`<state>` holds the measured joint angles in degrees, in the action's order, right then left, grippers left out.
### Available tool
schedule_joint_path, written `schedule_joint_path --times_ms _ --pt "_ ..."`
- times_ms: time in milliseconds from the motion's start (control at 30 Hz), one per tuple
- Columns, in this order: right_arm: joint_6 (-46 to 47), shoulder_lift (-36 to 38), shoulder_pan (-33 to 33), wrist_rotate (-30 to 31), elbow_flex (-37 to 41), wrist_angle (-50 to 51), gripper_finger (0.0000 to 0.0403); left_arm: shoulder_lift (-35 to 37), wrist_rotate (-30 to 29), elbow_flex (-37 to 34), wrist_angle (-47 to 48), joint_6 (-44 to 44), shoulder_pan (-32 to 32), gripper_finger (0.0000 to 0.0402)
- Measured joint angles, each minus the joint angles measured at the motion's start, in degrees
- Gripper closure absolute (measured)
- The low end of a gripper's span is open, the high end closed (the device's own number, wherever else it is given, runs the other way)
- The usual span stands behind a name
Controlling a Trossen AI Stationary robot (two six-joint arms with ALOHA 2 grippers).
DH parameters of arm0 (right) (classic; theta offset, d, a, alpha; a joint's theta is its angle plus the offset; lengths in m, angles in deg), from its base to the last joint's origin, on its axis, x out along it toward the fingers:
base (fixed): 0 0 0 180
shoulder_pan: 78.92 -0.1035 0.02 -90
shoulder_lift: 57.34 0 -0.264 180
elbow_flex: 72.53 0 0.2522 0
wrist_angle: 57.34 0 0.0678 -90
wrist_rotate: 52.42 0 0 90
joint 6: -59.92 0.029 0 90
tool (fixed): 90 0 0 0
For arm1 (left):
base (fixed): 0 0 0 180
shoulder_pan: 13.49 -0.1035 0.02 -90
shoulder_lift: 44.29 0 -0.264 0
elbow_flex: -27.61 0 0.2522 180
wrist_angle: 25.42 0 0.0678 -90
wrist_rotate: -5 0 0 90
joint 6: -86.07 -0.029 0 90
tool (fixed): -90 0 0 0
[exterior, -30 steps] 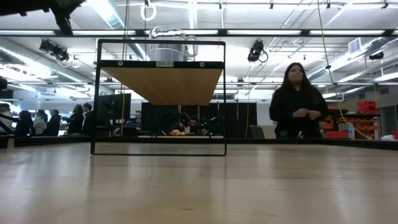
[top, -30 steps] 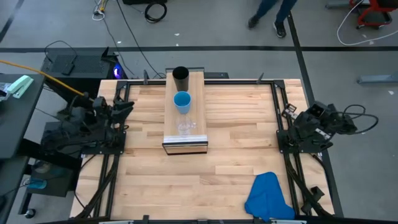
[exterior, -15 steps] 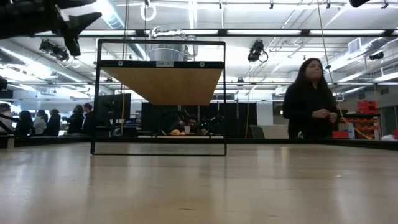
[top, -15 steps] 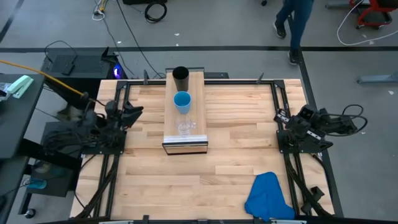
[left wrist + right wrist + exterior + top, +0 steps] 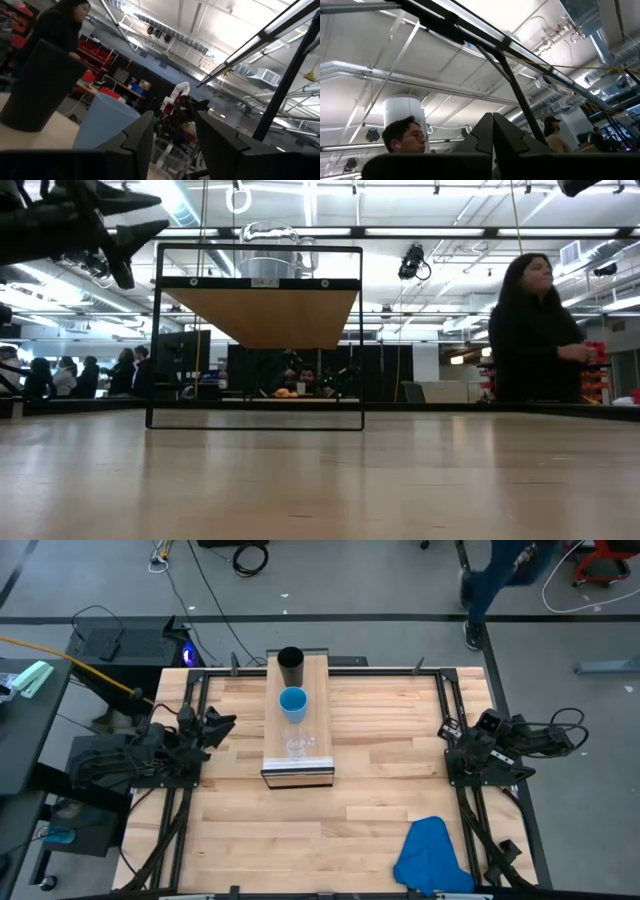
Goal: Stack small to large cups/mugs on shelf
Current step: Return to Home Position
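Left arm (image 5: 150, 745) swinging inward since earlier frame, left jaws now poking over surface (image 5: 380, 790) edge. Right arm (image 5: 510, 740) likewise edging in at opposite side. Person (image 5: 535, 330) walking off rightward behind.
Left jaws spread, gripping nothing; right jaws pressed together.
Shelf (image 5: 318, 700) carrying row: glass mug (image 5: 298, 745) at front end, blue cup (image 5: 293, 702) mid, black cup (image 5: 290, 665) at far end.
Reaching in well, by judgement: unfolding both arms slowly, staying well apart from shelf, sweeping clear of blue cloth (image 5: 430, 855).

No legible text or labels except a small white label on the shelf front
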<state>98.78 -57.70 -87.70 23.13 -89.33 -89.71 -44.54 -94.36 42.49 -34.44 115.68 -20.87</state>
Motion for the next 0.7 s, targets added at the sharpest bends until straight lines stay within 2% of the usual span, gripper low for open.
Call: schedule_joint_path --times_ms 300,700 --pt "-3.0 0.0 0.0 -1.7 0.0 10.3 0.0387 -0.1 -2.7 -0.6 7.4 2.2 0.0 0.0249" --pt "-12.6 0.0 0.0 -1.9 0.0 34.5 0.0387 -0.1 -2.7 -0.6 19.0 -9.8 0.0 0.0252"
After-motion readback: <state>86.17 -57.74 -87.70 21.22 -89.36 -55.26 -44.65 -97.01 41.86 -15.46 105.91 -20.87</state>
